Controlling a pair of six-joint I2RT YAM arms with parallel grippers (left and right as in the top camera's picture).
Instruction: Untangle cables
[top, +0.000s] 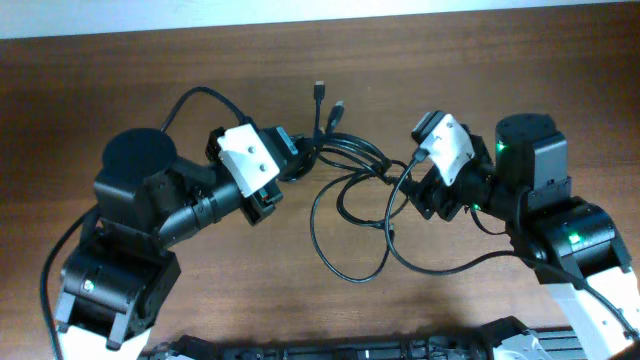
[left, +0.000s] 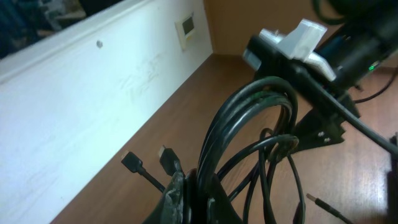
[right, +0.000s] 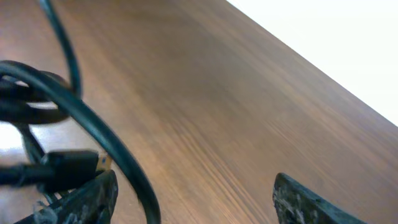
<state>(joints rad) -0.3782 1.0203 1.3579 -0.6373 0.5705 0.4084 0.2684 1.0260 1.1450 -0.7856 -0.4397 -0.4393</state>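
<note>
The cables (top: 345, 205) are thin glossy black cords in tangled loops held above the brown table between my two arms. Two plug ends (top: 327, 100) point toward the far edge. My left gripper (top: 290, 152) is shut on a bundle of several cable strands (left: 249, 124), which arch up from its jaws (left: 199, 199). My right gripper (top: 412, 172) is open at the right side of the tangle. In the right wrist view one cable (right: 99, 140) runs past its left finger, between the spread jaws (right: 196, 199), and a plug (right: 68, 168) lies beside it.
A white wall (left: 74, 106) with a small panel (left: 188, 30) runs along the table's far edge. A metallic-tipped plug end (left: 323, 204) hangs in the air right of the loops. Thick arm wires (top: 195, 100) trail from both arms.
</note>
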